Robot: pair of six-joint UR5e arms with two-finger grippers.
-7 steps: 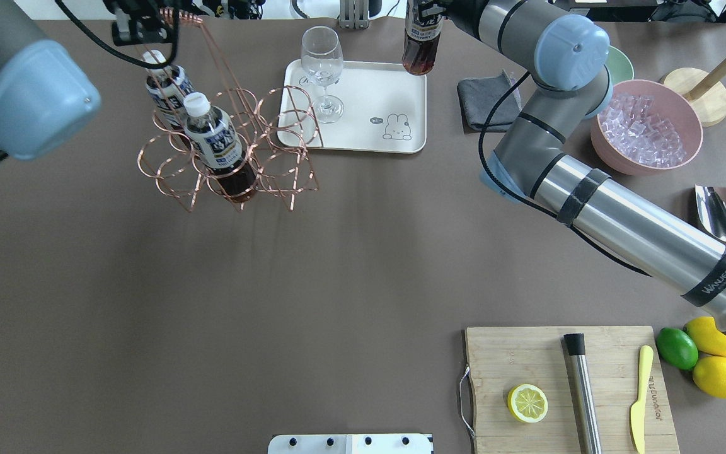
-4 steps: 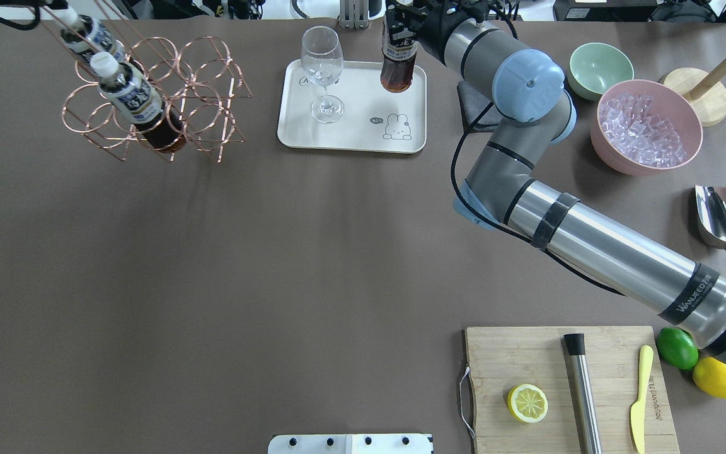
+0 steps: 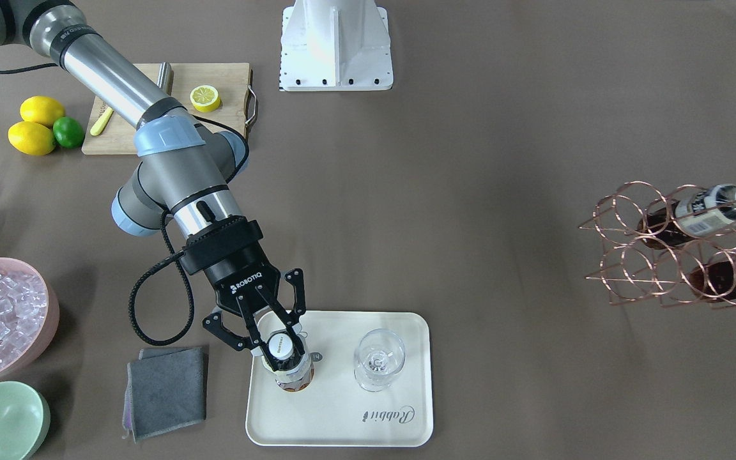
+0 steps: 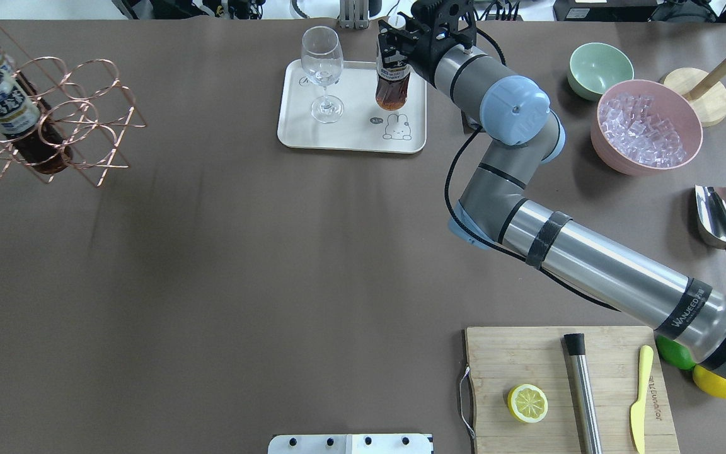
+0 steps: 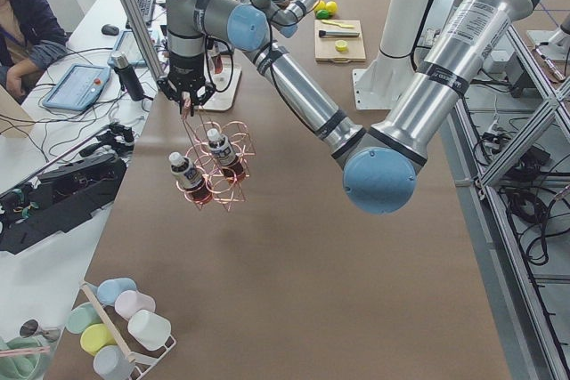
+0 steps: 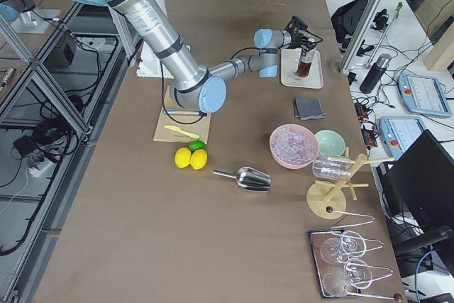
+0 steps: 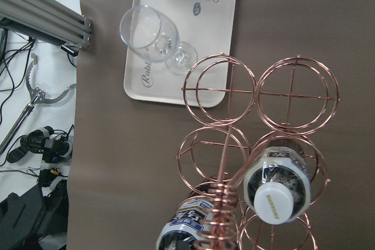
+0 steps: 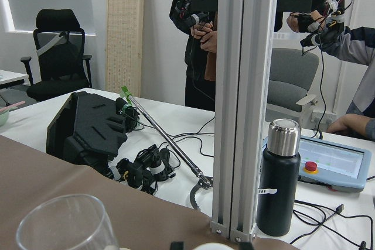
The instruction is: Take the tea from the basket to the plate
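My right gripper (image 4: 394, 52) is shut on the neck of the tea bottle (image 4: 392, 88), a clear bottle of dark reddish-brown tea. It holds the bottle upright over the cream plate (image 4: 350, 135), with the base at or just above the surface, next to the rabbit drawing. The front-facing view shows the fingers (image 3: 264, 327) closed around the white cap of this bottle (image 3: 288, 374). The copper wire basket (image 4: 54, 120) hangs above the table at the far left, with two more tea bottles (image 4: 4, 104) in it. My left gripper (image 5: 187, 100) is shut on its coiled handle.
A stemmed glass (image 4: 322, 69) stands on the plate left of the bottle. A grey cloth (image 3: 167, 390), a green bowl (image 4: 596, 66) and a pink bowl of ice (image 4: 646, 126) lie to the plate's right. A cutting board (image 4: 571, 384) with a lemon half is at the near right.
The right gripper has moved the tea bottle in from the plate's far right corner and lowered it over the plate. The basket has moved far to the left with its two bottles.
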